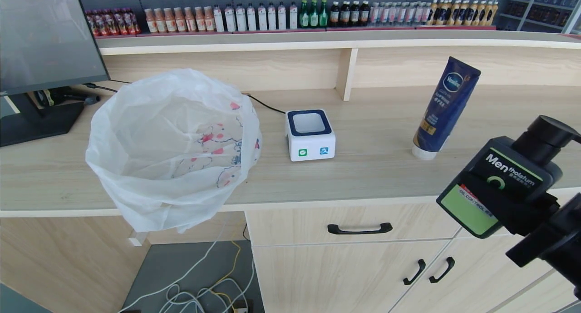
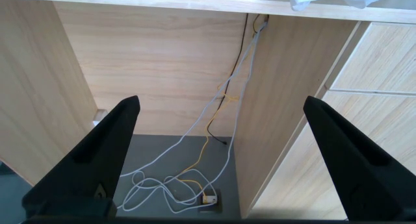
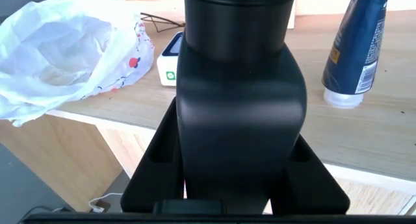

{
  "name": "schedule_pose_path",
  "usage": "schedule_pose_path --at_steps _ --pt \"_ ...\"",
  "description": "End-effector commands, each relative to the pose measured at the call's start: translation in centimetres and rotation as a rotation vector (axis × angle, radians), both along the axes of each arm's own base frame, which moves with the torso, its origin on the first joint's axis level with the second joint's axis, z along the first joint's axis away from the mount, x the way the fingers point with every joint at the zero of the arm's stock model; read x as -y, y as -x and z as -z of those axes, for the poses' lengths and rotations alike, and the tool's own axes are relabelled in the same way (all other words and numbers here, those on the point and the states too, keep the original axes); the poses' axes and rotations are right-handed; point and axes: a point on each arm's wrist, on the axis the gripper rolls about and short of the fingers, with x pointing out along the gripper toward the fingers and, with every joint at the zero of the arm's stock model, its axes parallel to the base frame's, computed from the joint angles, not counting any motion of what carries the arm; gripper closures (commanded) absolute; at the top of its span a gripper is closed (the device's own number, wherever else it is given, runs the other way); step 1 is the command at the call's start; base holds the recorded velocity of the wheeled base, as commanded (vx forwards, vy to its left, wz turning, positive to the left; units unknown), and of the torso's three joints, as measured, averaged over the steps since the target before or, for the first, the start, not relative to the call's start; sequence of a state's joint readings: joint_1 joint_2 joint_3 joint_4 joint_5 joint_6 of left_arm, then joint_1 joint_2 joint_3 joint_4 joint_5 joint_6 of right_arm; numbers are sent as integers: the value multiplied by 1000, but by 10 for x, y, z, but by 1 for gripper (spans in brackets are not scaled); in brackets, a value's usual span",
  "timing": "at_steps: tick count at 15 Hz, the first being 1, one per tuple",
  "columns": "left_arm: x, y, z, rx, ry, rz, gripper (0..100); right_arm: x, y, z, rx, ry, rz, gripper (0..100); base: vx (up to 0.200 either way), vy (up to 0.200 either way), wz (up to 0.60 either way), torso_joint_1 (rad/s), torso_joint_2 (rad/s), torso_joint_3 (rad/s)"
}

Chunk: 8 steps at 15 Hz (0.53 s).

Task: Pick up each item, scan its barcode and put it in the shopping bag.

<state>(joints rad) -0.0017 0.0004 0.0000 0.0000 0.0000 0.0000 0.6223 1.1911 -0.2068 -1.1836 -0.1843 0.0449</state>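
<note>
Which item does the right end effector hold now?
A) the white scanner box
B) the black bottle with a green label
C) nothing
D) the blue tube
B: the right end effector is shut on the black bottle, while the blue tube stands apart on the counter.

The head view looks forward and down on the bench [image 1: 372, 176] from above; the left wrist view sits low, facing under the bench toward floor cables [image 2: 162, 185]; the right wrist view looks across the bench from close behind the black bottle [image 3: 237, 100]; head and right wrist views share the shopping bag [image 1: 172, 140], scanner [image 1: 310, 135] and blue tube [image 1: 447, 104].
</note>
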Motion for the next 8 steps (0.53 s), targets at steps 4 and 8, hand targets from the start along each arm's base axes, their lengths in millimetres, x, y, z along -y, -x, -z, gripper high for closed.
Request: schedule_pose_path --at_steps 4,8 --pt "0 0 0 0 0 0 0 3 5 -4 23 -14 -2 100 0 0 0 0 0 0" --pt "0 0 0 0 0 0 0 0 1 -6 41 22 -1 100 0 0 0 0 0 0"
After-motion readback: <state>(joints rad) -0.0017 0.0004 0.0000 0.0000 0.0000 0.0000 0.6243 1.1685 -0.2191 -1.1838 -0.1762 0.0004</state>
